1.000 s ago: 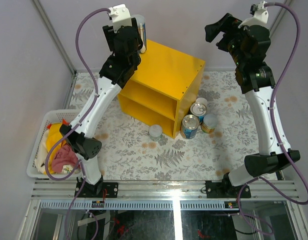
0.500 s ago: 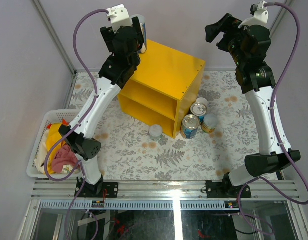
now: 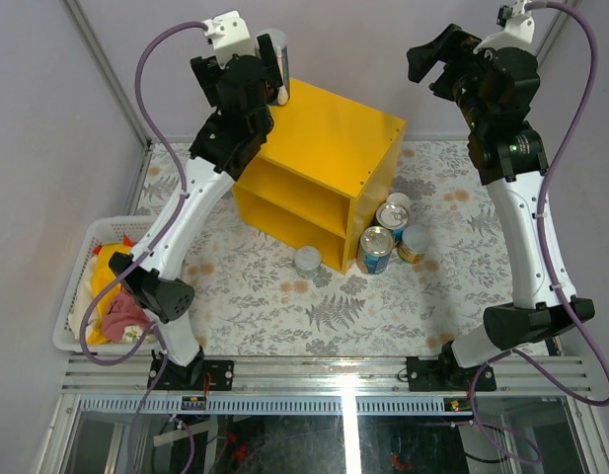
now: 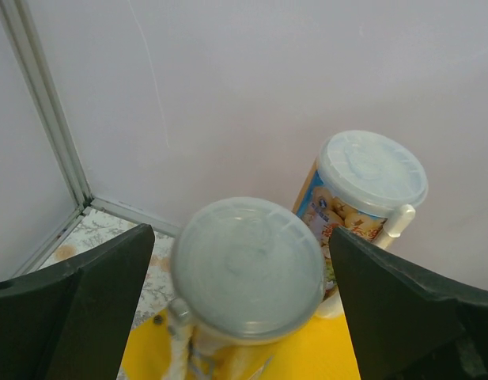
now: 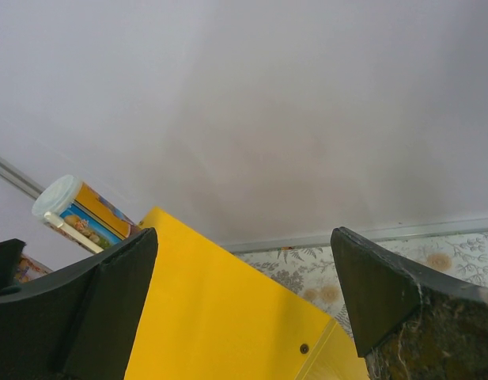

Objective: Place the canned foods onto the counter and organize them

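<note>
The yellow counter (image 3: 334, 128) stands at the back middle of the table. Two tall tubes with pale lids stand on its back left corner. In the left wrist view the near tube (image 4: 247, 269) is blurred and sits between my wide-apart fingers with a gap on each side; the far tube (image 4: 370, 178) stands behind it. My left gripper (image 3: 271, 61) is open around the near tube (image 3: 275, 54). My right gripper (image 3: 432, 59) is open and empty, high above the counter's right side. Four cans (image 3: 375, 249) stand right of the counter, and a short pale-lidded can (image 3: 307, 261) stands in front of it.
A white laundry basket (image 3: 72, 296) with clothes sits at the left table edge. The grey wall is close behind the counter. The right wrist view shows the counter top (image 5: 220, 317), one tube (image 5: 77, 210), part of the other and the floral tablecloth (image 5: 418, 261).
My left wrist has shifted slightly left and up over the counter's back corner. The right arm has barely moved.
</note>
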`<state>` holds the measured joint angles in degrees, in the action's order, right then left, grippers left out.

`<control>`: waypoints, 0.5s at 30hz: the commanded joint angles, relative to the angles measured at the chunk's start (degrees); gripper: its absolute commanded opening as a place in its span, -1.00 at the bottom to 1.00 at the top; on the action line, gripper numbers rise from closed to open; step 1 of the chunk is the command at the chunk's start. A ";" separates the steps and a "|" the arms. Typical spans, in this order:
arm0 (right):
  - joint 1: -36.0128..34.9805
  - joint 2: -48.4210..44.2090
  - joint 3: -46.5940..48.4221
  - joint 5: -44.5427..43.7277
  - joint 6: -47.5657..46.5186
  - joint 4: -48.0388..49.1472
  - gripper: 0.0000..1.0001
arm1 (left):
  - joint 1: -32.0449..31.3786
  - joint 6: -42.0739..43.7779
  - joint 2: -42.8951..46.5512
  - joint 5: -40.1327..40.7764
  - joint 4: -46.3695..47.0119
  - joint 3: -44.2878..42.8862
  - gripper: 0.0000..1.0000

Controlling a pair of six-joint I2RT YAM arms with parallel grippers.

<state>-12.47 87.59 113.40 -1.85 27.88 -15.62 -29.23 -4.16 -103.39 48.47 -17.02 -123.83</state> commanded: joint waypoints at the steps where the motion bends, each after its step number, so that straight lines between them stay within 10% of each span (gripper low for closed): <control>1: -0.55 -2.25 1.86 0.70 -1.27 0.61 0.97 | -0.66 1.92 5.29 3.12 6.21 1.71 0.85; 15: -0.61 -5.95 -2.20 -0.29 -2.33 -1.77 0.97 | -11.95 12.58 15.92 7.18 17.04 11.61 0.89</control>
<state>-12.49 84.99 111.70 -2.00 27.16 -17.98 -35.73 2.79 -91.79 53.01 -7.75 -117.56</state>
